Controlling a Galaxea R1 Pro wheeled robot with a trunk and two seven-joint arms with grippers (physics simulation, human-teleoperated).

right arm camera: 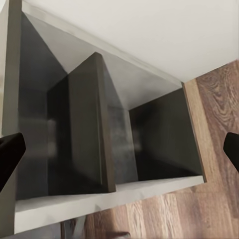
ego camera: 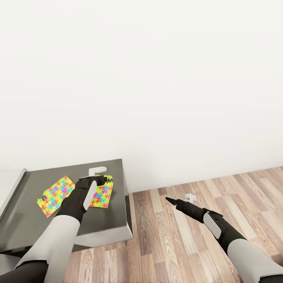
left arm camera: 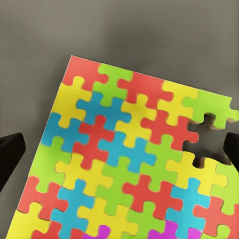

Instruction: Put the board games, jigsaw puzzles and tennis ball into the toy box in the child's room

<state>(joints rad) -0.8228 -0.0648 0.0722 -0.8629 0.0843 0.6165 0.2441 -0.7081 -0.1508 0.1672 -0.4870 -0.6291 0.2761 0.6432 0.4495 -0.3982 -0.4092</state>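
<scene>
Status: early. 2 puzzles lie flat on the dark cabinet top (ego camera: 102, 224), neither one in a toy box, and no toy box, games or ball in frame here.

Puzzle A (ego camera: 56, 195) sits toward the cabinet's left side. Puzzle B (ego camera: 101, 194) is just beside it to the right, partly under your L arm. A small white bracket-like thing (ego camera: 97, 171) shows behind B; it's part of your L gripper.

L gripper (ego camera: 105, 180) hangs right over B's far edge. L wrist cam looks straight down on B (left arm camera: 134, 159): panel flat on the grey top, 1 notch missing at an edge. Both fingertips (left arm camera: 10, 154) show at the frame's sides, wide apart, straddling the panel, holding nothing. Contact w/ the panel: can't tell.

R gripper (ego camera: 169, 200) is out over the plank floor (ego camera: 188, 243), well apart from the cabinet. R wrist cam faces the cabinet's open shelves (right arm camera: 99, 139); tips at the frame edges, so jaws spread, empty.

Judgement: 0 of 6 toys confirmed boxed from these views. You're set up for a pick on B. A thin flat panel is likely awkward to pinch from above; you may need an edge.
</scene>
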